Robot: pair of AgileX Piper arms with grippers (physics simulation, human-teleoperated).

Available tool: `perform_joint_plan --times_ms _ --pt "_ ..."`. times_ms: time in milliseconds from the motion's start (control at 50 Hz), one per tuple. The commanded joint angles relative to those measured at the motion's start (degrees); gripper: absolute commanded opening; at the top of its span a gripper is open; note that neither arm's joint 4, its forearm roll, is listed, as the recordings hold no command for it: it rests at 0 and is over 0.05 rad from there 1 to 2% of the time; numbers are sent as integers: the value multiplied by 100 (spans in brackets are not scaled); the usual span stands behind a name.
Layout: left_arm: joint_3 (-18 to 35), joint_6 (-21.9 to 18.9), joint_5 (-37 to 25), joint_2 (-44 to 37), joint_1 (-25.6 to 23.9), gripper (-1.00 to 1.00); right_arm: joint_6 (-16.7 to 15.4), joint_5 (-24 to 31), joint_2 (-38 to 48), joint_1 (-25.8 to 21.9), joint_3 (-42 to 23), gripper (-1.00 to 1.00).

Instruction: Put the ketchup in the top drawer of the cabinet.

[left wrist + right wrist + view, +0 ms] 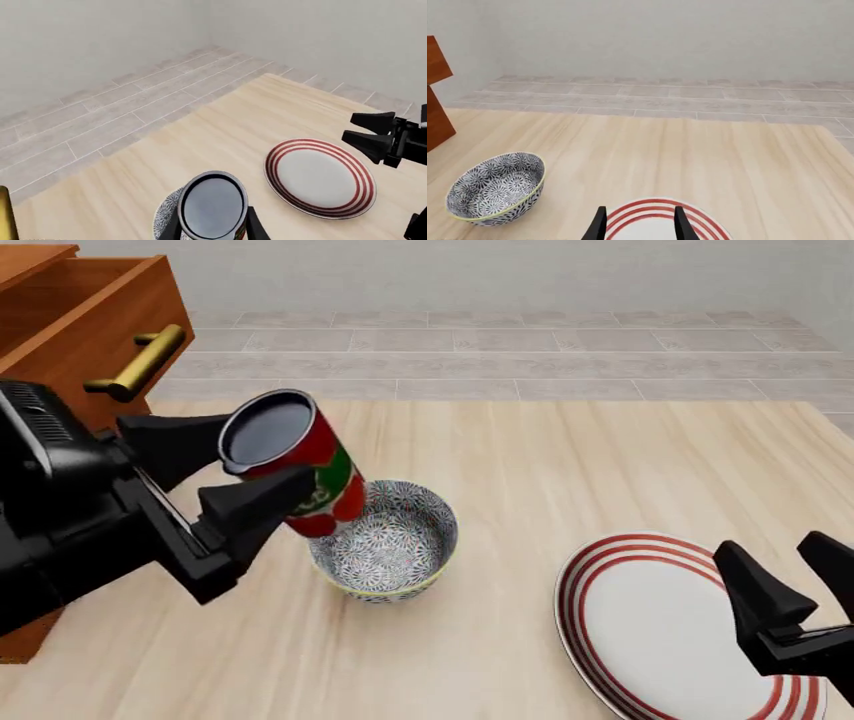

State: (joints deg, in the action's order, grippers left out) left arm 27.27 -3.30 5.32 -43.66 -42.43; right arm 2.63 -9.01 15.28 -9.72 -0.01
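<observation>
Ketchup, small red cylindrical can [296, 465] with green-and-white label (dark glossy top tilted), is clamped between the left gripper [214, 472] fingers, raised above the grey patterned bowl [387, 540] near the light wooden table's [561, 470] left edge. Right gripper [787, 585] is held spread over the red-ringed white plate [641, 630].

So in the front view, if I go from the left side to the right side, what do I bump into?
The top drawer → the left tool holding the ketchup → the patterned bowl → the red-striped plate → the right tool.
</observation>
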Motion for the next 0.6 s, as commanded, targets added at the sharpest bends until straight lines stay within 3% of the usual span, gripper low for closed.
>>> perform_joint_plan --times_ms 20,320,380,420,600 --pt "339 -79 -597 440 186 -100 15 7 -12 -2 0 100" --pt "517 -50 -1464 1338 527 -100 54 -3 9 8 0 100" --pt "456 -495 -1627 1636 535 -100 61 -27 36 4 0 100" --pt "473 -524 -1729 1744 558 -100 60 -34 44 0 0 100" --pt "910 -332 -2535 2208 796 -100 59 -33 38 12 0 100"
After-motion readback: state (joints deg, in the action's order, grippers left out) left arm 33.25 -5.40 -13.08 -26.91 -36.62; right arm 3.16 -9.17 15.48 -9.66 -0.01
